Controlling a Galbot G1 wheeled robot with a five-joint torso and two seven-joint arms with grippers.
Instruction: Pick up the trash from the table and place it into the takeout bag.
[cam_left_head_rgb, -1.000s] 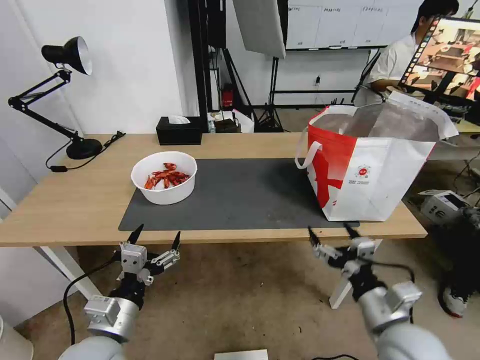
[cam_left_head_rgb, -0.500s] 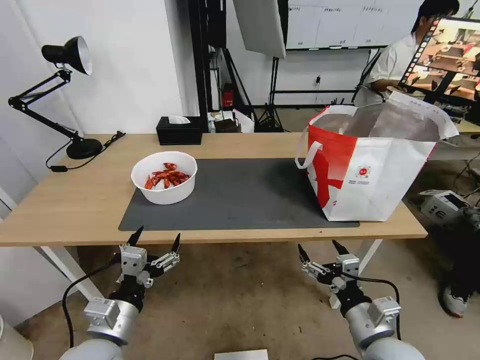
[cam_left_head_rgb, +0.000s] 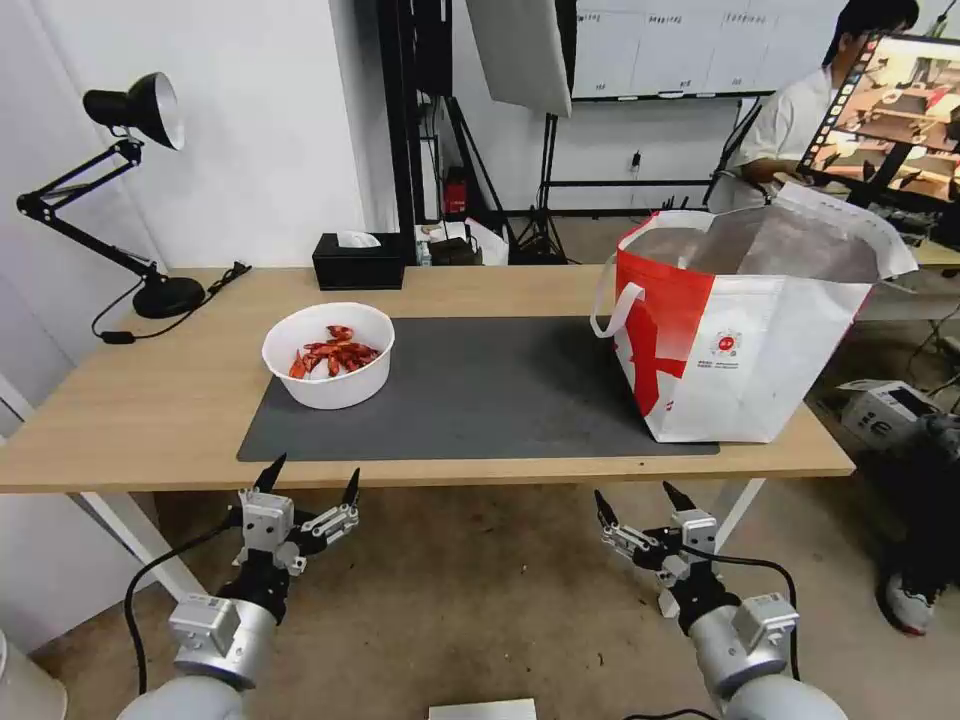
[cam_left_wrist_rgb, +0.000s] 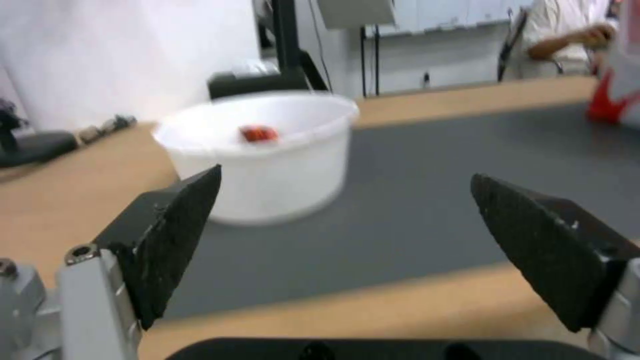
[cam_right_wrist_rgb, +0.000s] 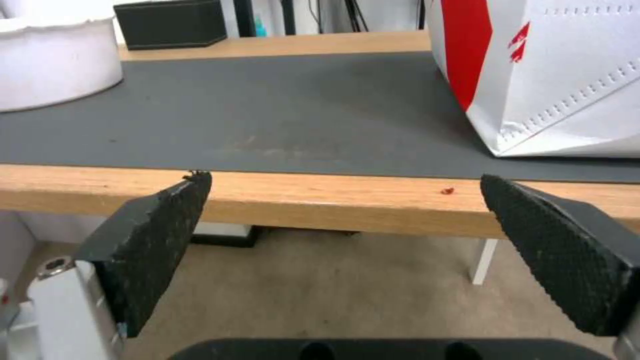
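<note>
On dark grey matte mat (cam_left_head_rgb: 470, 385) of light-wood table (cam_left_head_rgb: 150, 400): round white plastic bowl (cam_left_head_rgb: 328, 354), smooth-walled, holding glossy red crayfish shells (cam_left_head_rgb: 333, 355), near mat's left end. At right end: boxy red-and-white takeout bag (cam_left_head_rgb: 735, 340), foil-lined, mouth gaping, white strap handles. Behind bowl: black rectangular tissue box (cam_left_head_rgb: 357, 260); black desk lamp (cam_left_head_rgb: 110, 190) far left. Below table's front edge: left end effector (cam_left_head_rgb: 308, 482) and right end effector (cam_left_head_rgb: 636, 500), both spread open, empty.

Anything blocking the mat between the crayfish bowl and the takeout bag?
Nothing visible. The bowl sits at the mat's left end, the takeout bag at its right, with bare grey mat between. Both grippers, left and right, hang open below the table edge.
</note>
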